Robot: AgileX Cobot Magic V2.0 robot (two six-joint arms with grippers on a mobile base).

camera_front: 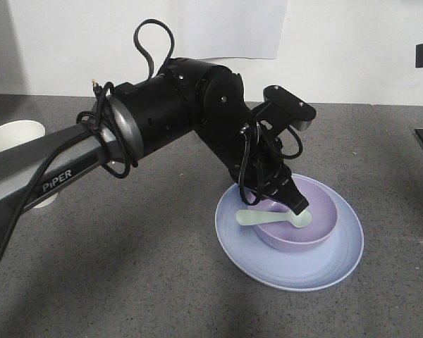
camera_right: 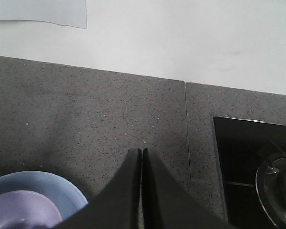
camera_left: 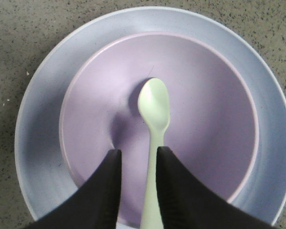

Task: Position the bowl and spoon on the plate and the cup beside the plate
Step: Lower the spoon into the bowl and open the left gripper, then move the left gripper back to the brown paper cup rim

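Left gripper (camera_left: 137, 152) over the bowl (camera_left: 205, 119), claw released: jaws parted wider than the spoon (camera_left: 154, 102) handle, which lies between them close against one finger. Spoon scoop at bowl centre, handle running to 6 o'clock across the rim. Bowl seated centrally on the plate (camera_left: 43, 119). Cup (camera_front: 14, 135) upright at 9 o'clock of the plate, well apart, partly hidden by the arm. Right gripper (camera_right: 141, 152) clenched on nothing above the countertop (camera_right: 86, 109); plate at its 8 o'clock, black hob (camera_right: 248, 157) at 4 o'clock

Front view overlooks the counter (camera_front: 127, 282); all views share the plate (camera_front: 340, 248).
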